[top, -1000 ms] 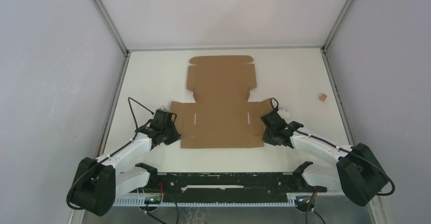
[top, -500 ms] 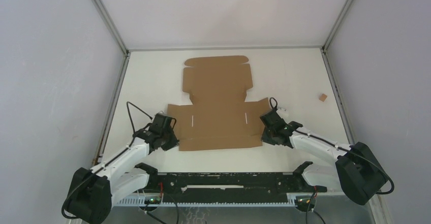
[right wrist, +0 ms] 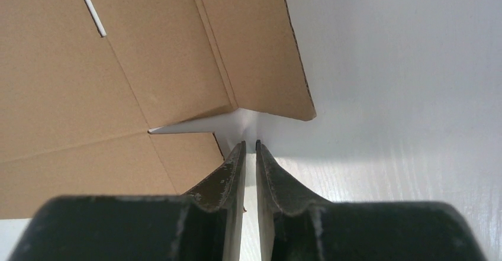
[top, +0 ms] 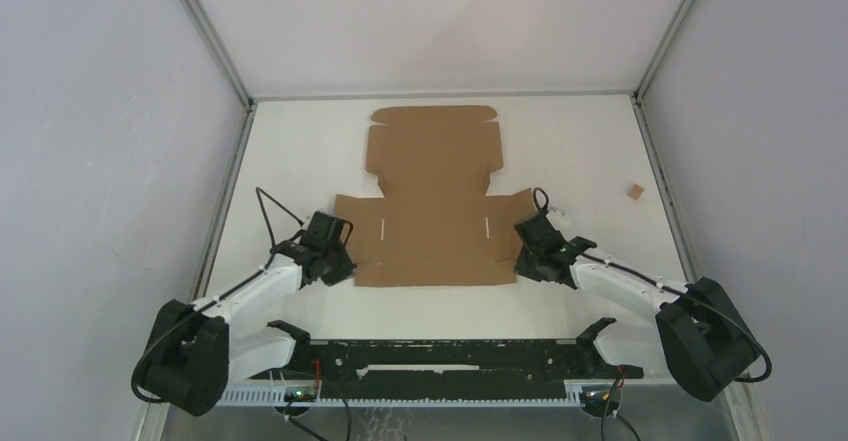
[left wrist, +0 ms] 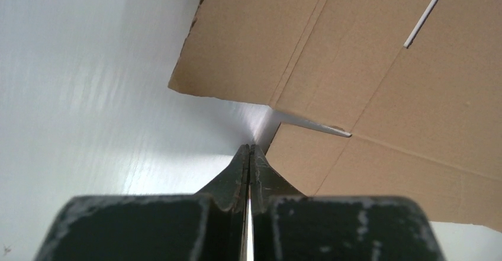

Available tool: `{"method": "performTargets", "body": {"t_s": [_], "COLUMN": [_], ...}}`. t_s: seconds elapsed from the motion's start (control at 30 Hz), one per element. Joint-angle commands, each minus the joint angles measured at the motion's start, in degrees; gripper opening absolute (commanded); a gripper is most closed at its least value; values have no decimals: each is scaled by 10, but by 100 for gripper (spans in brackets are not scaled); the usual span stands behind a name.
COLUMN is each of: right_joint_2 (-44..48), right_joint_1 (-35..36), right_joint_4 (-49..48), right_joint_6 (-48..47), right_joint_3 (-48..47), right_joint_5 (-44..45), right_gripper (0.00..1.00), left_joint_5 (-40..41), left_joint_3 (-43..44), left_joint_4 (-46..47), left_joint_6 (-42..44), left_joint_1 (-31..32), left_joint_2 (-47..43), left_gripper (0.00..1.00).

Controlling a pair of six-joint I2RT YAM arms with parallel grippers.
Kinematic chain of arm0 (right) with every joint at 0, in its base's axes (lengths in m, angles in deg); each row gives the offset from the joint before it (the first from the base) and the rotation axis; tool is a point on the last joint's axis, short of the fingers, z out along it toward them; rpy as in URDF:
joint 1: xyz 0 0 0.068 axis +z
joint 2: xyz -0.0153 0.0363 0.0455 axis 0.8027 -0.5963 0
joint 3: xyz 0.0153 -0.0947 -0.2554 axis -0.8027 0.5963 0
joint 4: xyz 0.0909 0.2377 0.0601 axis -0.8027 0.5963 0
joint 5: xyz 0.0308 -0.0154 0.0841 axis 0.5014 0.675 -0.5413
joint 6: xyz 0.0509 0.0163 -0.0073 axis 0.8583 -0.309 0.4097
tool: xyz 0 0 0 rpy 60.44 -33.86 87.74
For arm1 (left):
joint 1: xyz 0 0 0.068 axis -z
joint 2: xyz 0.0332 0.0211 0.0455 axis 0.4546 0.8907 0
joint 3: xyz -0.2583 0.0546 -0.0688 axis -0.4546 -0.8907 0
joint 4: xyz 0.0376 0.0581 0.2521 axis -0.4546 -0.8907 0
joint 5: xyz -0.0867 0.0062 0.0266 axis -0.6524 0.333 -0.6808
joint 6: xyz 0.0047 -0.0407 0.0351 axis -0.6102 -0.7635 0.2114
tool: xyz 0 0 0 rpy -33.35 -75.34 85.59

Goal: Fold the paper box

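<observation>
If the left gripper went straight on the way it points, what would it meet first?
Probably the paper box: the left gripper, jaws shut, aims at the notch beside its side flap. Its height is unclear, so it might slide over.

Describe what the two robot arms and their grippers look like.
Both the left arm and the right arm have white link shells with bulky black joint housings, largest at the base. A thin black cable loops out near each wrist. The left gripper and right gripper carry matte black fingers that taper to thin tips, flecked with pale scuff marks.
</observation>
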Motion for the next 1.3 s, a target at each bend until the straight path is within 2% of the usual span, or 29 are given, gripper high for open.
{"method": "performTargets", "body": {"t_s": [0.0, 0.13, 0.37, 0.73, 1.27], "right_joint_2": [-15, -15, -11, -5, -24], "right_joint_1": [-18, -43, -50, -10, 33], "right_joint_4": [-17, -27, -22, 4, 20], "right_joint_6": [-17, -31, -43, -36, -29], "right_joint_3": [0, 0, -19, -60, -100], "right_joint_5": [-34, -50, -59, -39, -18], "right_gripper": [21, 21, 21, 21, 21], "left_joint_5": [-4, -7, -15, -22, -32], "left_joint_3": [-4, 26, 56, 87, 122], "left_joint_4": [18, 17, -3, -33, -33], "left_joint_6": [5, 13, 14, 12, 3], "left_joint_1": [7, 6, 7, 6, 21], "left_joint_2": [65, 93, 70, 25, 34], "left_gripper": [2, 1, 1, 1, 1]}}
